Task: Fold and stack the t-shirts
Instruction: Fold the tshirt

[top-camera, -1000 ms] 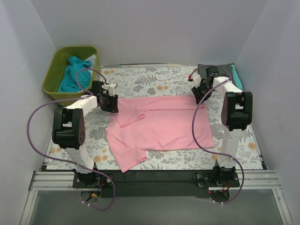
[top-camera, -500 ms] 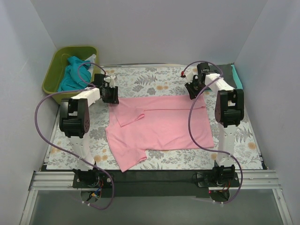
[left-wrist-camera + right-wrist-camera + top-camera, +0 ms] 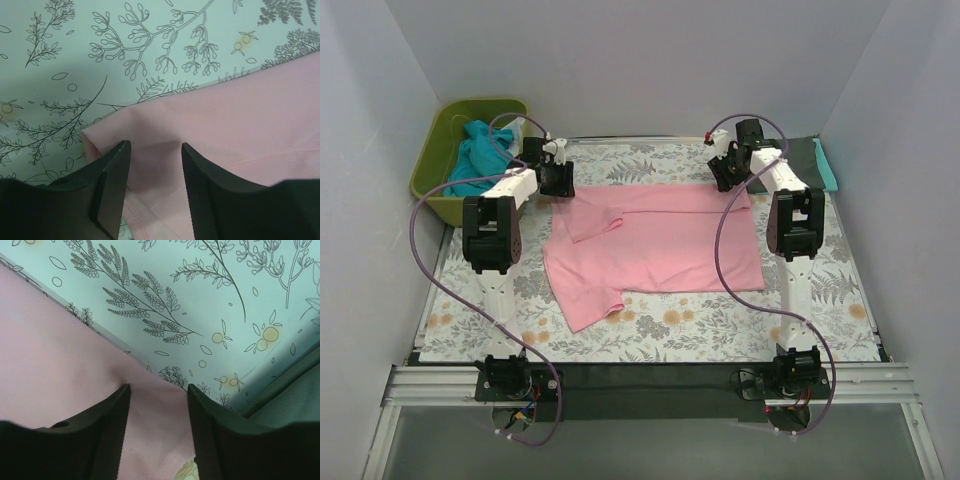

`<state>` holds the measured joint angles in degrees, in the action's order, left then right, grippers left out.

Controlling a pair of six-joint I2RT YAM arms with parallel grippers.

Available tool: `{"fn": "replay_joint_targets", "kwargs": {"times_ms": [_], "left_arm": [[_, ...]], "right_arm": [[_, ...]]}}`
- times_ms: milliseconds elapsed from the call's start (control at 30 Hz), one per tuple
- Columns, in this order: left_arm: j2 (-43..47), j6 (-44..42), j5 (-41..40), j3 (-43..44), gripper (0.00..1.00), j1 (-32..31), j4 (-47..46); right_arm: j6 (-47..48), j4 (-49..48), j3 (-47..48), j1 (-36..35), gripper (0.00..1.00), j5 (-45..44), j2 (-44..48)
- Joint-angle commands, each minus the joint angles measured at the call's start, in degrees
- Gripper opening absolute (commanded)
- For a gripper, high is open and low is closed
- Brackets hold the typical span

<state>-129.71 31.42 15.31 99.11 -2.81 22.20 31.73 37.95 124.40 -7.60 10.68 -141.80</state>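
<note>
Top external: left claw (image 3: 562,194), right claw (image 3: 727,187) spread over pink t-shirt (image 3: 660,245) corners; olive tub (image 3: 428,160) nearby.

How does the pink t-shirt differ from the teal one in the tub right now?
The pink t-shirt lies spread mostly flat on the table cloth; the teal t-shirt sits bunched up in the green tub. The left gripper and right gripper stand at the pink t-shirt's far corners; no gripper is at the teal t-shirt. Neither is stacked yet.
</note>
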Motion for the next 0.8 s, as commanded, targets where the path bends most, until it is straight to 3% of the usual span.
{"fn": "replay_joint_targets", "kwargs": {"times_ms": [0,33,100,167,233,433,533,767], "left_arm": [[3.93,-1.71,5.15,3.10,0.45,0.43,2.68],[5.33,-1.71,6.56,3.28,0.49,0.44,3.46],[9.90,-2.41,11.39,3.20,0.52,0.44,4.69],[13.41,-3.20,15.25,1.80,0.67,0.52,6.98],[20.09,-4.78,18.87,-3.10,0.70,0.52,8.29],[35.30,-11.53,21.33,-18.93,0.72,1.31,12.86],[41.98,-14.88,23.27,-27.81,0.72,1.84,16.73],[54.29,-25.52,21.17,-43.46,0.61,1.84,19.73]], "right_arm": [[-0.88,0.37,-2.57,-1.02,0.50,2.23,3.79],[-0.88,0.37,-4.58,-1.19,0.57,2.94,8.42],[-0.44,0.45,-10.82,-1.19,0.60,4.87,13.54],[1.13,0.63,-15.39,-1.19,0.63,6.37,21.97],[2.54,0.72,-23.21,-1.11,0.70,6.55,30.21],[8.35,3.44,-44.72,-1.11,0.79,4.18,45.98],[11.42,5.46,-52.13,-1.19,0.74,3.83,52.13],[13.27,6.43,-66.38,-3.21,0.51,3.13,62.59]]}}
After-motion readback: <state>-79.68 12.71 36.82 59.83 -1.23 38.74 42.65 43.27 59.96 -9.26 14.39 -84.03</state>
